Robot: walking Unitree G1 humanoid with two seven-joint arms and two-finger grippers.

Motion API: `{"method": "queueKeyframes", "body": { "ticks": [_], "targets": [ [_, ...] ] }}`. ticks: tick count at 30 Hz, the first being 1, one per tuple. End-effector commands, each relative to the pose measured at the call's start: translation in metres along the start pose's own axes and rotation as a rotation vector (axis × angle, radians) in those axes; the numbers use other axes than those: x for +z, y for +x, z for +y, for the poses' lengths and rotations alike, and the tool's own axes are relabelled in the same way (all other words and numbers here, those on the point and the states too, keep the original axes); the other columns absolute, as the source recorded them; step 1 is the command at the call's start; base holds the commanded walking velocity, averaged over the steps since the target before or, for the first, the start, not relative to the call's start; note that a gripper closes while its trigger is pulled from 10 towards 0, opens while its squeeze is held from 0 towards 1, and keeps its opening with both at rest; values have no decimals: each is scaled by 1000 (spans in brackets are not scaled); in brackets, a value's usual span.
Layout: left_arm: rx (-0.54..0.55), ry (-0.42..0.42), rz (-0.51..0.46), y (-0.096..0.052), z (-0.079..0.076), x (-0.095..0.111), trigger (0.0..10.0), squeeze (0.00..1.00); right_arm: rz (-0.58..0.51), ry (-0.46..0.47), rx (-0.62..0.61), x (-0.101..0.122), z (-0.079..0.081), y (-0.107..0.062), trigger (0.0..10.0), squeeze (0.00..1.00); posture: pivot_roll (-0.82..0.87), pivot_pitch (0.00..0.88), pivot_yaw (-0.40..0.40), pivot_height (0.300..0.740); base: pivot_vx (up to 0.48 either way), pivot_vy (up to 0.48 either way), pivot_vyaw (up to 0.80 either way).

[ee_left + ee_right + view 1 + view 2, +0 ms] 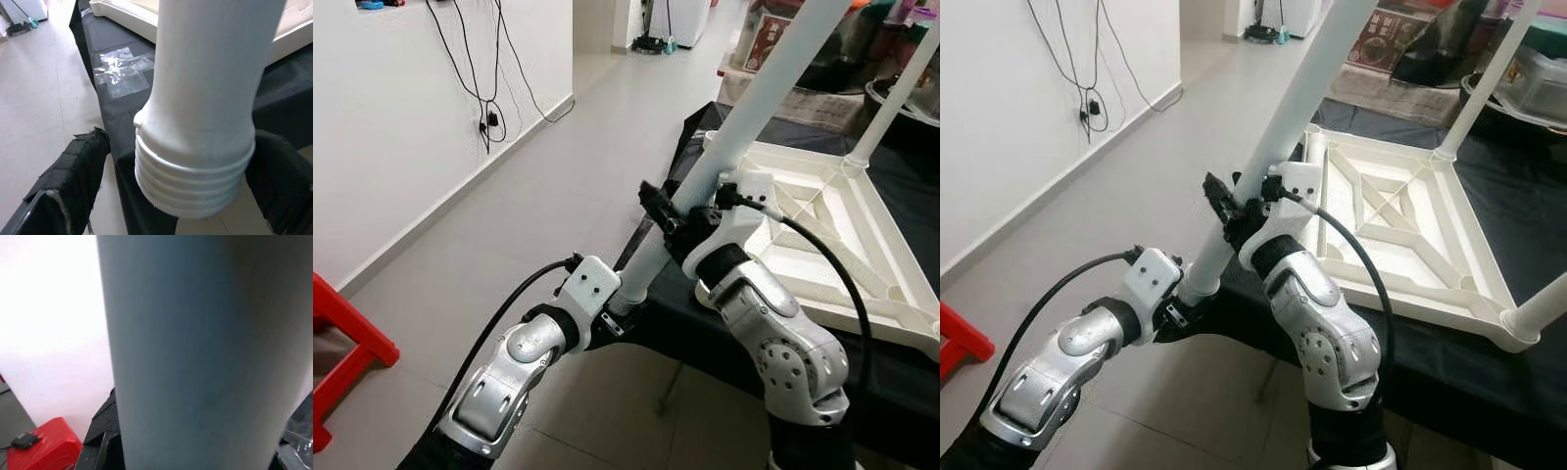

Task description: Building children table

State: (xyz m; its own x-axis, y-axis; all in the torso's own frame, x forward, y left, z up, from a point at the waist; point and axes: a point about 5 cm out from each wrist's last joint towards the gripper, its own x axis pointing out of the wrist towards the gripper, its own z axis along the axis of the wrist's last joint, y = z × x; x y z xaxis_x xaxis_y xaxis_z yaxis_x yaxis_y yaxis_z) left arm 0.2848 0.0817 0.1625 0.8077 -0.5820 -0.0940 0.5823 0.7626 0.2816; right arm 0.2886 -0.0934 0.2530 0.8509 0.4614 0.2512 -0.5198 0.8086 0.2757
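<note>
Nearest the camera, the left gripper (195, 186) is open around the threaded bottom end of a loose white table leg (754, 108). A bit higher up, the right gripper (680, 217) pinches the same tilted leg. Behind sits the upside-down white tabletop (822, 225) on black cloth (901, 362), two legs already standing in it.

White table leg (759, 98) & tabletop (822, 211), black cloth (891, 372), red stool (342, 338), grey floor (538, 215).

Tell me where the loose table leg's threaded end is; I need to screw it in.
The threaded end is down between the left gripper fingers, off the tabletop's near-left corner.
</note>
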Motion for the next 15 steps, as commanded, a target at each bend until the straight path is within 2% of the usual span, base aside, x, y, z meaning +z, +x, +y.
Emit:
{"method": "queueKeyframes", "body": {
  "ticks": [1, 5, 14, 15],
  "targets": [
    [-3, -2, 4, 2, -1, -2, 10000, 0, 1, 6, 24, 2, 2, -4, 10000, 0, 100, 32, -100, 740, 0, 0, 0],
    [-15, 3, -12, 9, -4, -5, 10000, 0, 24, 28, 98, 1, 10, -8, 10000, 0, 94, 27, -95, 740, 0, 0, 0],
    [-38, -6, -20, 12, -9, -6, 10000, 0, 42, 37, 140, -4, 19, -9, 10000, 0, 92, 25, -94, 740, 0, 0, 0],
    [-46, -12, -21, 12, -11, -6, 0, 0, 44, 41, 146, -5, 20, -10, 10000, 0, 90, 24, -94, 740, 0, 0, 0]
  ]
}}
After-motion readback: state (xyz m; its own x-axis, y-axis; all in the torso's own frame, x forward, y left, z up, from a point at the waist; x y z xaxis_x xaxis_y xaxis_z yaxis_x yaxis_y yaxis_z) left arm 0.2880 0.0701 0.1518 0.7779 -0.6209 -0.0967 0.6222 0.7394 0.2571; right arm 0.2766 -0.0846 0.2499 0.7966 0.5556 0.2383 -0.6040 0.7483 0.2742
